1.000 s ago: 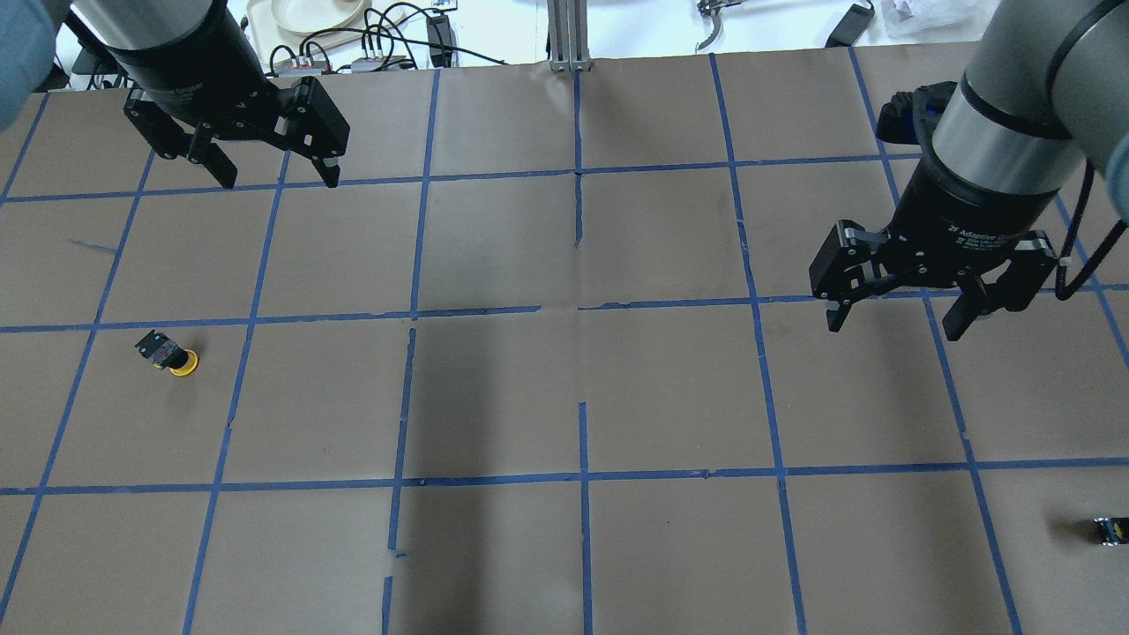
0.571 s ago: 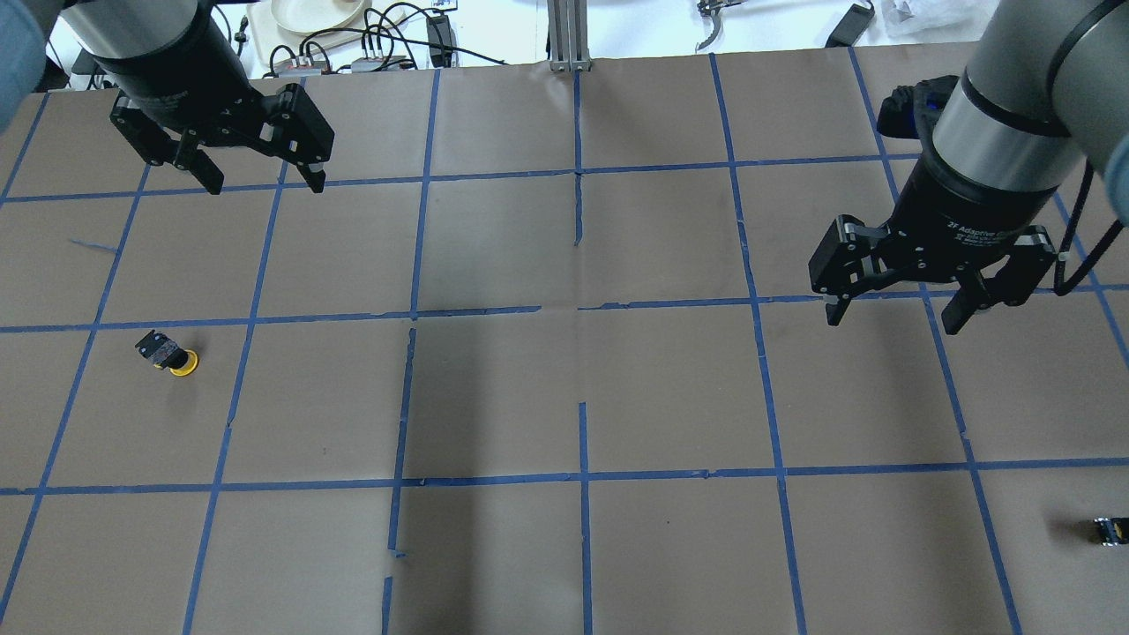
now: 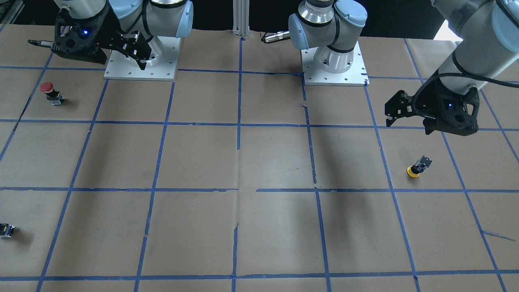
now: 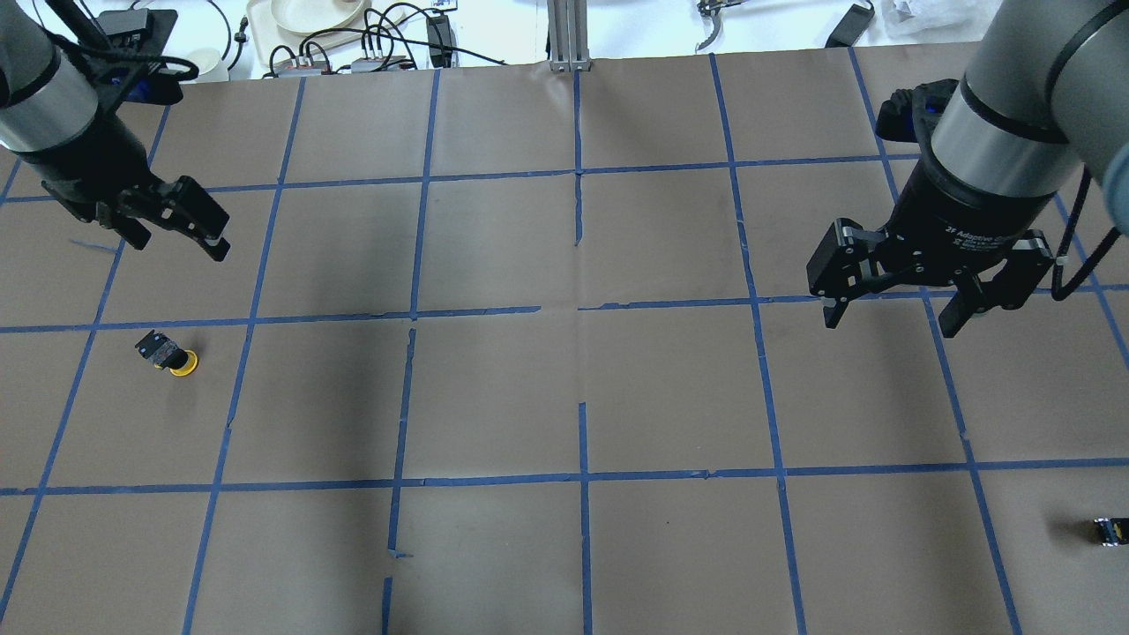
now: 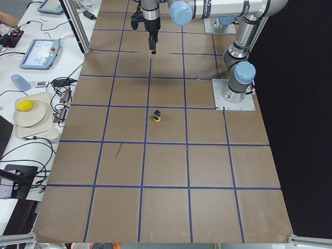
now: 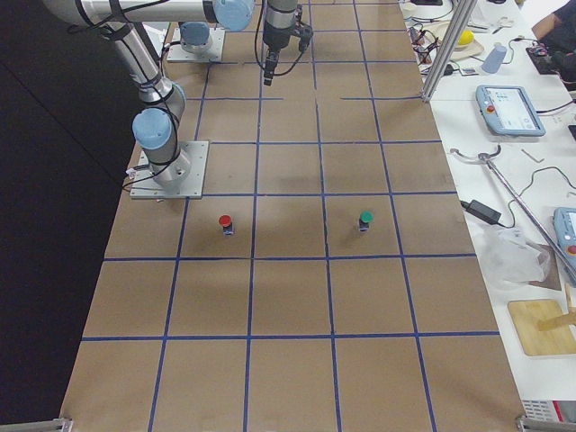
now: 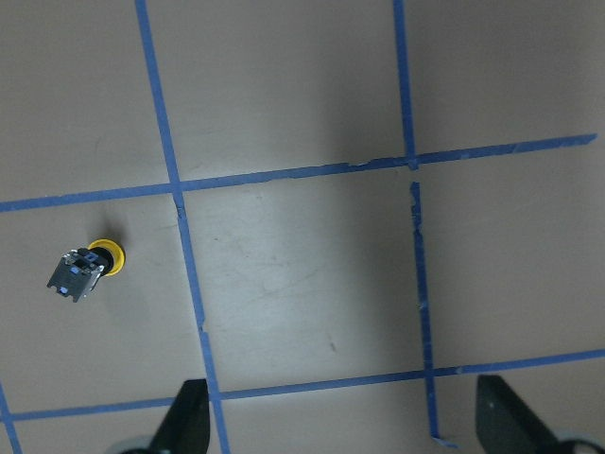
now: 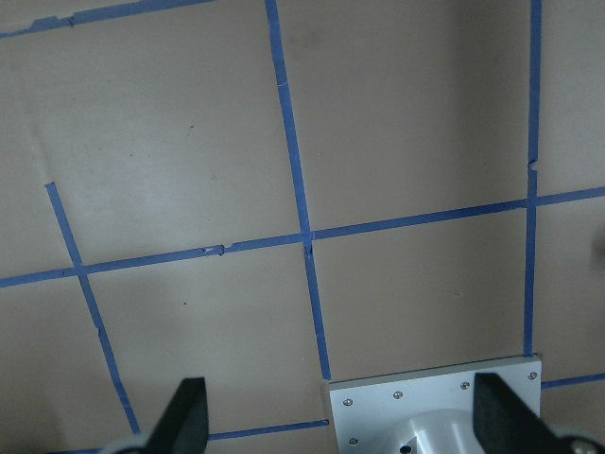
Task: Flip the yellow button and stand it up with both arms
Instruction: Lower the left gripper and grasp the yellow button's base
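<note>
The yellow button stands tilted on the brown paper at the table's left, its yellow cap on the table and its grey-black base up. It also shows in the front view, the left side view and the left wrist view. My left gripper is open and empty, raised above the table, a grid square beyond the button. My right gripper is open and empty, raised over the table's right side, far from the button.
A red-capped button stands near the right arm's base plate. A green-capped button stands further out. The red-capped button's base shows at the near right edge of the top view. Cables and a plate lie beyond the far edge.
My left gripper has moved left and nearer, from the far left square toward the yellow button. The right gripper has barely moved. The button has not moved.
</note>
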You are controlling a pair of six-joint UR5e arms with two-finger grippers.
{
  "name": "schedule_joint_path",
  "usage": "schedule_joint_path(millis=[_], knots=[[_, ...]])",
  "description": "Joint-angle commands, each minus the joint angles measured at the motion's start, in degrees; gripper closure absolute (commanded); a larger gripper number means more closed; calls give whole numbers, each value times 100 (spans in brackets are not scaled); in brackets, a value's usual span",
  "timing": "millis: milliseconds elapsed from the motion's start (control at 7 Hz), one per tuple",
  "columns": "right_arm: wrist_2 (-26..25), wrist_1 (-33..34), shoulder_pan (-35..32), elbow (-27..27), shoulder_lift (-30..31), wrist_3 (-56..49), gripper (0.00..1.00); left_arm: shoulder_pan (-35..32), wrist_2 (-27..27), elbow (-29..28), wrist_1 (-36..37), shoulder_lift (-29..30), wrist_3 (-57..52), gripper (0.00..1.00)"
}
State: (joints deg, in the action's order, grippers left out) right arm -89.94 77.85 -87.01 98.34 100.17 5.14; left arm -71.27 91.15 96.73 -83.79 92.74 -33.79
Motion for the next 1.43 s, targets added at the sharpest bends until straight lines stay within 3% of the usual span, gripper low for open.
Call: schedule_joint_path(millis=[0, 429, 857, 1286], knots=[[-14, 2, 0, 54, 11, -4, 0, 647, -1, 817, 1045, 51, -1642, 0], [-23, -7, 0, 71, 11, -4, 0, 1332, 8, 1286, 2251, 690, -3120, 0], [-23, -7, 0, 115, 20, -4, 0, 1511, -1, 1612, 2446, 798, -3762, 1], [-6, 98, 0, 308, 160, 5, 0, 1520, 8, 1673, 3095, 1097, -4108, 2]])
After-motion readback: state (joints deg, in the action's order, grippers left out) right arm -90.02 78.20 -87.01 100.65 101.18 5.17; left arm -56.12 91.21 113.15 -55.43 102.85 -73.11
